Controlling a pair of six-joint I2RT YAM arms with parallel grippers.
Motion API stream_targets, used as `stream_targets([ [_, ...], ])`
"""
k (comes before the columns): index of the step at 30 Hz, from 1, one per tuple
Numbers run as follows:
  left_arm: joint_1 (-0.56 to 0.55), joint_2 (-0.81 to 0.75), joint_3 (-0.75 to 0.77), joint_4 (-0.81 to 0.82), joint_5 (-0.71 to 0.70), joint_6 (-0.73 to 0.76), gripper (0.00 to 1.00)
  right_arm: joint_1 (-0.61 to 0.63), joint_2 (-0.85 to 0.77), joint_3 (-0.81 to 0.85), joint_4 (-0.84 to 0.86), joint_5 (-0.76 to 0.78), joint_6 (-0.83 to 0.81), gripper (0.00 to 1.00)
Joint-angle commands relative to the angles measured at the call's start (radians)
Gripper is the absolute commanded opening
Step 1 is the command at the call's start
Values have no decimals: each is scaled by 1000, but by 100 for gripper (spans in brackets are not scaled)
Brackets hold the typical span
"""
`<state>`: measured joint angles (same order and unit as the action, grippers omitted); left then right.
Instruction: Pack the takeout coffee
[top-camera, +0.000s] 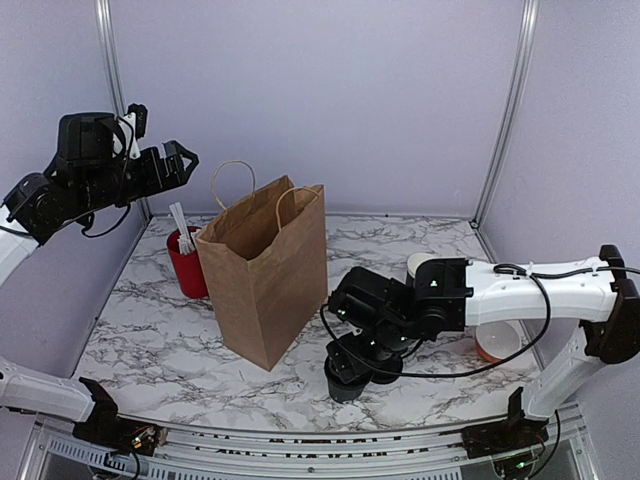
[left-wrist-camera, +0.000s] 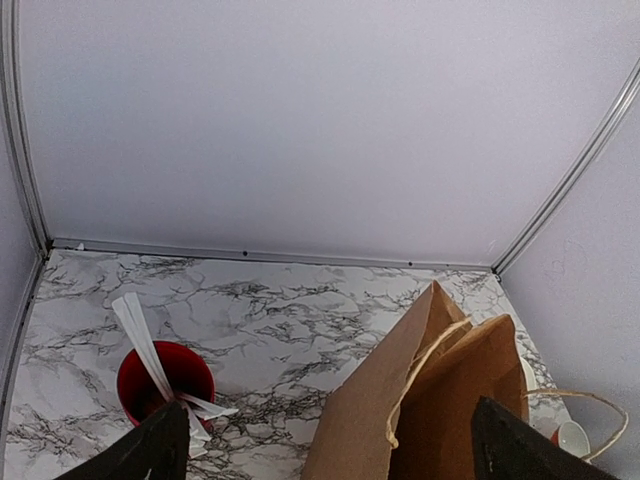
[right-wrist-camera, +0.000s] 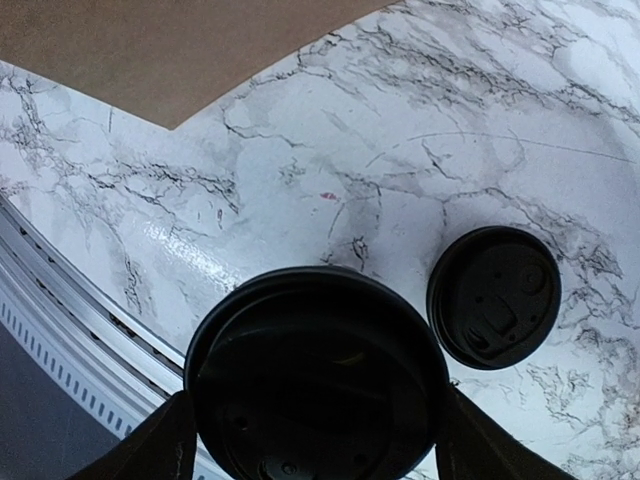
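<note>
From above, the brown paper bag (top-camera: 262, 262) stands open on the marble worktop (top-camera: 150, 340). The takeout coffee (top-camera: 343, 388), all black, stands upright near the bag's right side, towards the front, with the right tool (top-camera: 356, 365) down over it. A red holder (top-camera: 186, 265) with white sticks stands just left of the bag. The left tool (top-camera: 181, 160) hangs high, up and left of the bag. In the left wrist view its fingers (left-wrist-camera: 150, 450) are spread wide with nothing between them, above the bag. In the right wrist view the fingers (right-wrist-camera: 150, 450) flank the coffee's round top, close at its rim; whether they press it I cannot tell. A flat black lid (right-wrist-camera: 493, 297) lies beside the coffee, on the side away from the bag.
</note>
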<state>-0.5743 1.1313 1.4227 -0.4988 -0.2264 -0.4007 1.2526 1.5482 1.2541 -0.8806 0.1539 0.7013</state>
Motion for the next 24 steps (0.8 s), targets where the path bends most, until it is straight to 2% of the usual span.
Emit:
stream_targets([
  [1,8,16,28,22,11,-4,99,1,4,9,-6,-17,-13,79],
  [7,17,24,36,23,20,3,99,9,42,36,-33,-8,-24,78],
  [15,29,27,25,30,37,1,98,43,131,127,-148,62,-26,77],
  [24,36,49,37,22,97,11,99,54,120,147,-160,102,-10,67],
])
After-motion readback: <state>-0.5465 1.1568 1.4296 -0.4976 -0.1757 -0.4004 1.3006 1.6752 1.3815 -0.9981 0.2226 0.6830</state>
